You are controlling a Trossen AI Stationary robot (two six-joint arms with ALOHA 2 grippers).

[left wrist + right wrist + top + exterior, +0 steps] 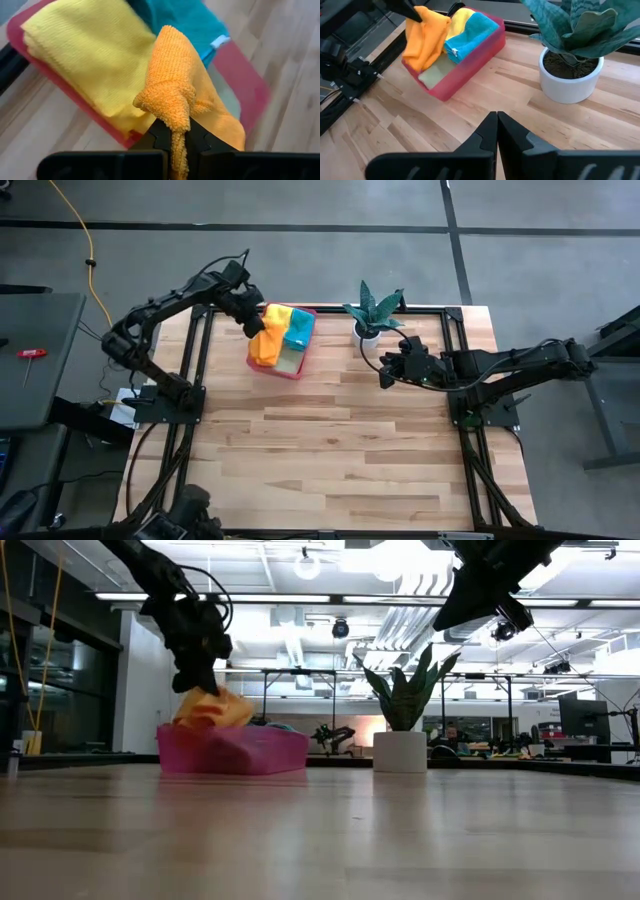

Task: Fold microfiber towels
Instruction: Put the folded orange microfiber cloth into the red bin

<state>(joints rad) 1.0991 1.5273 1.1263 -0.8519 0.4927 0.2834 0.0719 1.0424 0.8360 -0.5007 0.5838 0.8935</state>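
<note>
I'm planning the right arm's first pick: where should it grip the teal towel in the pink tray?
Pinch the teal towel at its raised folded edge by the white tag, coming from above. It stands bunched above the pink tray wall, clear of the orange towel that the left gripper holds.

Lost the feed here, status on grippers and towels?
Left gripper shut on orange towel, lifting it from pink tray. Right gripper shut, empty, beside potted plant. Other towels in tray. Nothing blocking.

The left gripper sits at eleven o'clock, fingers pinched together. The right gripper hovers at two o'clock, fingers closed.
</note>
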